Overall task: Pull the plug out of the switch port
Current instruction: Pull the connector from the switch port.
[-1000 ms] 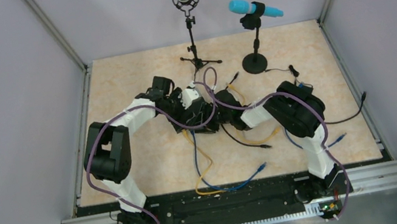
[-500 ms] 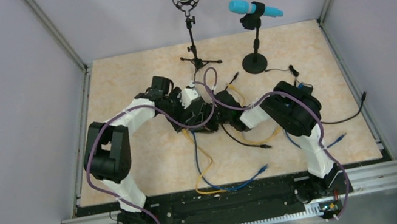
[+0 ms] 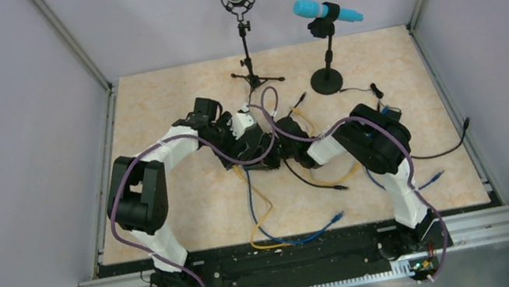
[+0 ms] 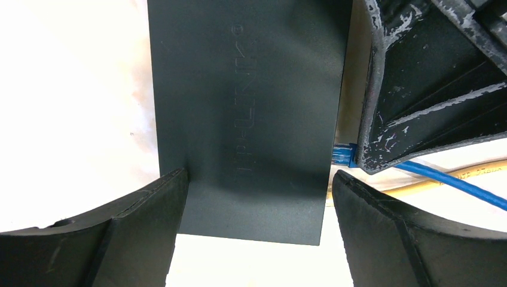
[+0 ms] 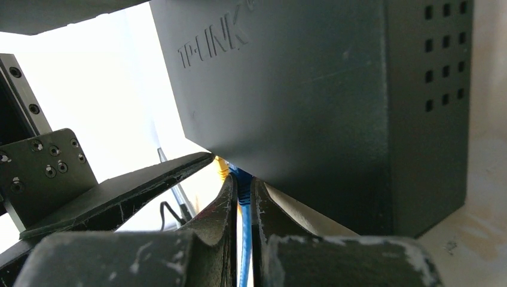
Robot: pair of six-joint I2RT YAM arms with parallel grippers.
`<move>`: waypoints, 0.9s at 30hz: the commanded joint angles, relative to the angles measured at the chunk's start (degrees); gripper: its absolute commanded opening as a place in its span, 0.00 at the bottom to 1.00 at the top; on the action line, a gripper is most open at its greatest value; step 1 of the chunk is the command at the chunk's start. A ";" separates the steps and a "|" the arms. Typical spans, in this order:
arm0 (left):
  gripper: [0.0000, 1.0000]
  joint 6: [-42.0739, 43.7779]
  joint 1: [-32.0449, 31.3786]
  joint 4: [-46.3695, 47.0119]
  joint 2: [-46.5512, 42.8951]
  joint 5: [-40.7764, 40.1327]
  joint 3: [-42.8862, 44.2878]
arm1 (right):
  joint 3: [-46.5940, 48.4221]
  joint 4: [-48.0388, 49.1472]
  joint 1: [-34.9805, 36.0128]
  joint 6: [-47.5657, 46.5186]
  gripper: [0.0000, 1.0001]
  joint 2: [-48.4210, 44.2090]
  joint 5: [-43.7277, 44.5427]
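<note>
The black switch box [image 4: 245, 113] lies flat, and my left gripper [image 4: 254, 197] straddles it wide open, without pressing against its sides. A blue plug [image 4: 342, 154] sits in the switch port on the box's right edge; the port itself is hidden by the plug. My right gripper [image 5: 242, 194] is shut on this blue plug [image 5: 243, 182] where it meets the box [image 5: 311, 101]. A yellow plug [image 5: 222, 167] sits just beside it. From above, both grippers meet over the box [image 3: 246, 151] at mid-table, the left gripper [image 3: 250, 138] to the left of the right gripper [image 3: 285, 147].
Loose yellow [image 3: 263, 209], blue [image 3: 303, 234] and black [image 3: 317, 180] cables trail toward the near edge. A tripod microphone stand [image 3: 250, 73] and a round-based stand [image 3: 327, 82] with a cyan microphone stand behind. More cables lie at the right by the wall [image 3: 450, 148].
My right gripper's fingers have closed onto the blue plug. Both arms and the box have stayed nearly in place.
</note>
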 commanded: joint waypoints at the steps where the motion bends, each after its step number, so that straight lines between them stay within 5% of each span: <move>1: 0.94 -2.21 0.12 -7.58 3.82 0.40 -2.30 | 0.13 -4.34 0.30 -2.72 0.00 -1.07 0.67; 18: 0.93 -2.89 0.18 -7.25 5.17 -0.12 -1.83 | -1.78 -1.33 0.55 -2.99 0.00 -3.78 -6.81; 27: 0.92 -3.09 0.12 -7.87 5.71 -0.21 -1.20 | -1.43 -7.90 0.69 -7.09 0.00 -6.69 -4.43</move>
